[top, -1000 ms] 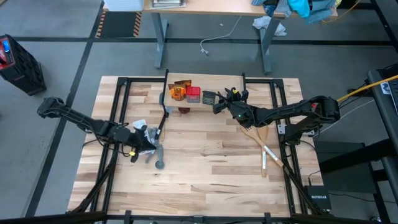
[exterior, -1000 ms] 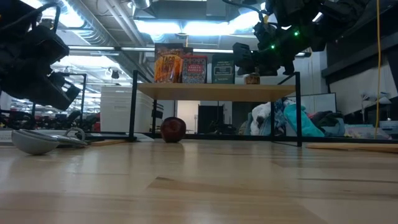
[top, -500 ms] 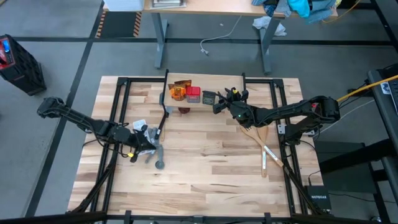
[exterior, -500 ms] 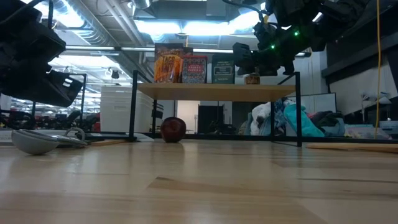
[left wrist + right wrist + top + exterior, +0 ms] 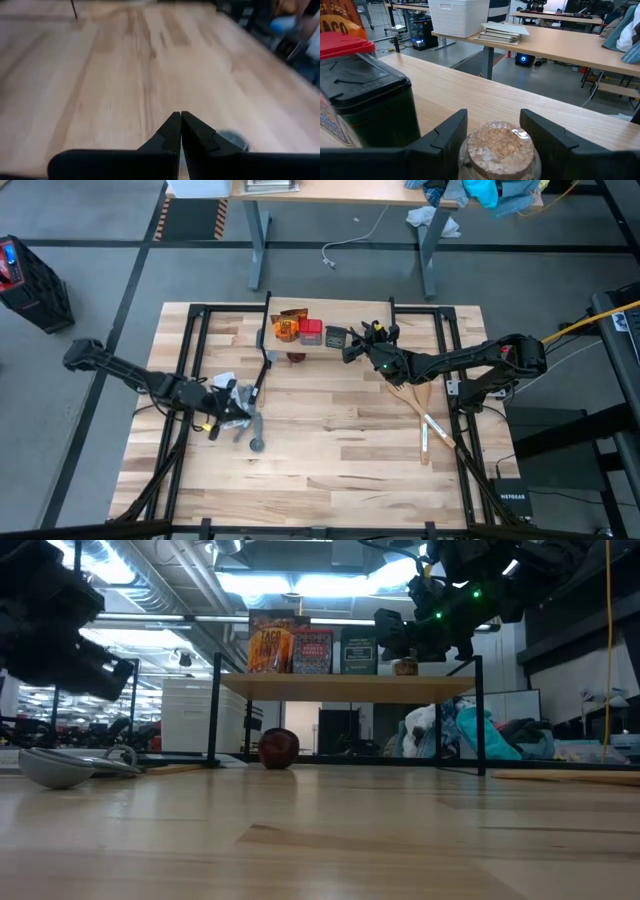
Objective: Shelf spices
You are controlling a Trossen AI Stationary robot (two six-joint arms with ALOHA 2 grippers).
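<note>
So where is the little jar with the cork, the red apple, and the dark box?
jar (image 5: 499, 145), right wrist view, on its cork top.
apple (image 5: 279, 748), low view, on its front, under the shelf.
dark box (image 5: 367, 107), right wrist view, on its side wall.

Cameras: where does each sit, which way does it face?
High: overhead, straight down; both arms, shelf.
Low: table height, level across; shelf, right claw above it.
Left wrist: faces bare table; shut left claw.
Right wrist: along the shelf; right claw around cork-topped jar.
Shared: jar, low and right wrist.
</note>
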